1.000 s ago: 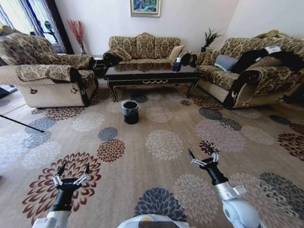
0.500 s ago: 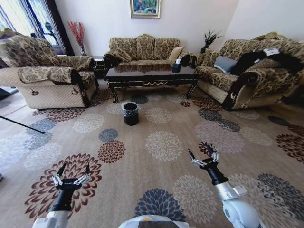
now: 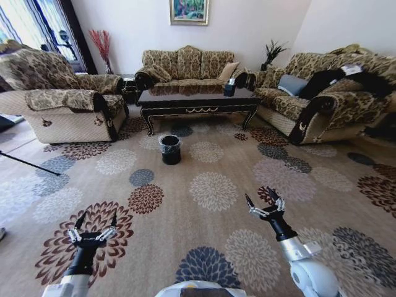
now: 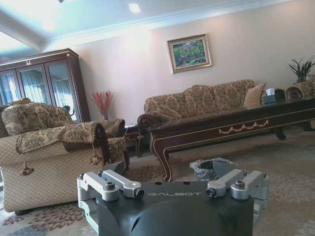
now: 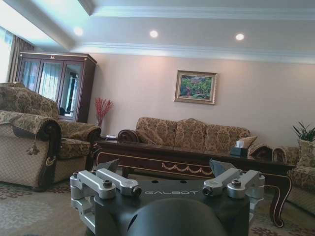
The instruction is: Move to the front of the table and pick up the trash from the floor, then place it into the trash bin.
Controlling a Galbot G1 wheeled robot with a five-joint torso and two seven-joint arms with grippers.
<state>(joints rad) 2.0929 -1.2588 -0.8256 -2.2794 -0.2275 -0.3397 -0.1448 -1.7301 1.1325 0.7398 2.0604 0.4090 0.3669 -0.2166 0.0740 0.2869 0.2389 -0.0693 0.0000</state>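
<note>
The dark glossy table (image 3: 198, 99) stands far ahead between the sofas; the left wrist view shows its gold-trimmed apron (image 4: 231, 129), and so does the right wrist view (image 5: 197, 162). The black trash bin (image 3: 171, 149) with a clear liner sits on the carpet in front of the table's left part, also seen as the bin (image 4: 211, 169). The trash is out of view on the patterned carpet. My left gripper (image 3: 95, 217) and right gripper (image 3: 258, 195) hover low over the carpet, both open and holding nothing.
A patterned armchair (image 3: 68, 105) stands at left, a sofa (image 3: 185, 64) behind the table, and another sofa (image 3: 322, 99) at right. A tissue box (image 3: 230, 86) is on the table. A thin dark rod (image 3: 28, 163) crosses the floor at far left. Open carpet lies ahead.
The whole head view has shifted slightly, with the bin and table a little lower in the picture; the camera has moved. Both arms keep the same pose.
</note>
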